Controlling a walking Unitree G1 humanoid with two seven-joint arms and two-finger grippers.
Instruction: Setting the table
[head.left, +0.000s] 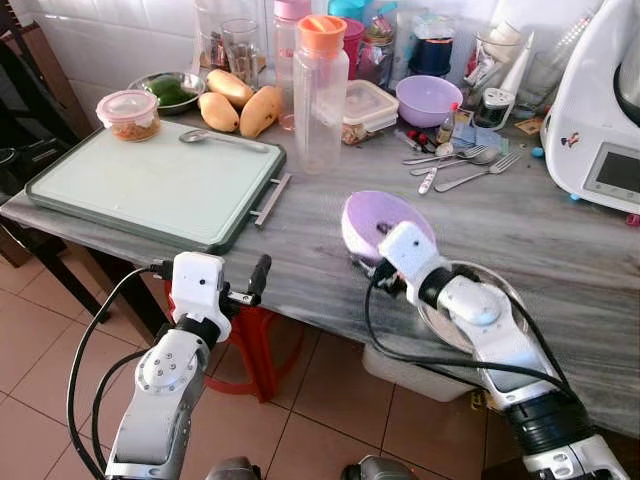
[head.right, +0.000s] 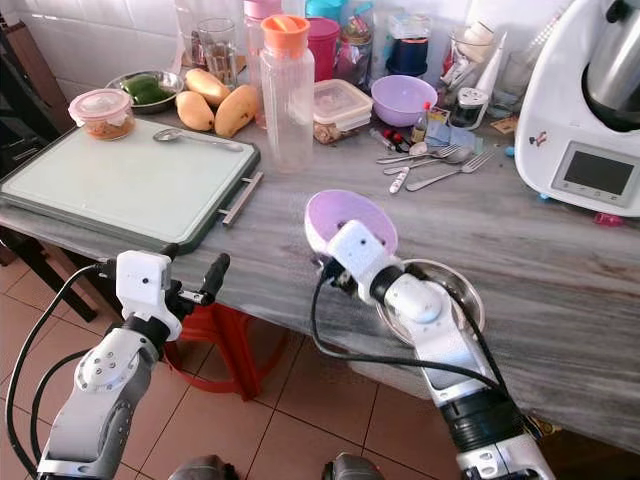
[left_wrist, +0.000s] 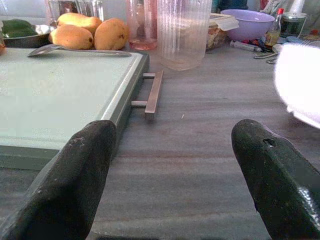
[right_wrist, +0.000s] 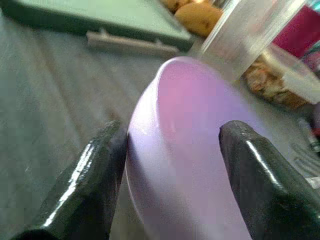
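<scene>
The right gripper (right_wrist: 172, 185) had its two fingers open around the wall of a tilted lilac plastic bowl (head.left: 378, 222), just above the grey marble table (head.left: 560, 250) near its front edge. The left gripper (left_wrist: 170, 180) hovered open and empty. Placing seemed in hand; next, grip, level and lower the bowl.

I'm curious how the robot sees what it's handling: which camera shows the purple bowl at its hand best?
The right eye view: the whole purple bowl tilted at the right gripper. Left eye matches. Right wrist shows it close between both fingers; left wrist catches only a washed-out edge.
</scene>
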